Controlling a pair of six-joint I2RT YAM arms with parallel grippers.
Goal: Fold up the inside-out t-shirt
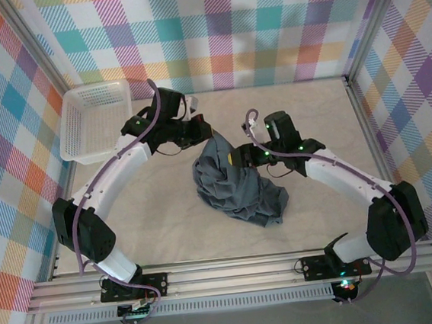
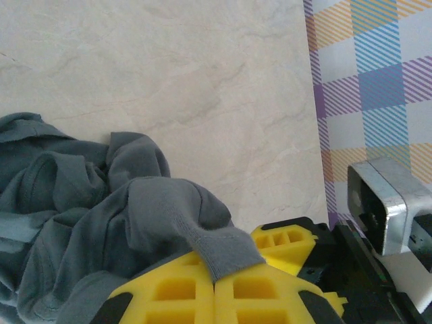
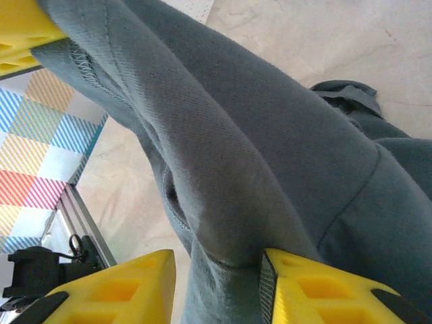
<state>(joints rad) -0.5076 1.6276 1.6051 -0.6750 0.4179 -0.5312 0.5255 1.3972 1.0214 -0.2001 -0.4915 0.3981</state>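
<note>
The slate-grey t-shirt [image 1: 237,184] lies crumpled in a heap mid-table, one part drawn up toward the back left. My left gripper [image 1: 202,129] is shut on that raised part. In the left wrist view its yellow fingers [image 2: 169,290] meet, with a stitched hem of the t-shirt [image 2: 223,246] pinched in the seam. My right gripper [image 1: 240,158] sits at the heap's upper right. Its jaws stand apart around a thick fold of the t-shirt [image 3: 229,202]. The right finger [image 3: 324,290] touches the cloth, and a narrow gap shows beside the left one.
A white mesh basket [image 1: 93,120] stands at the back left, just behind the left arm. Plaid walls with metal posts close in the table [image 1: 167,212] on three sides. Bare tabletop lies in front of the heap and to its right.
</note>
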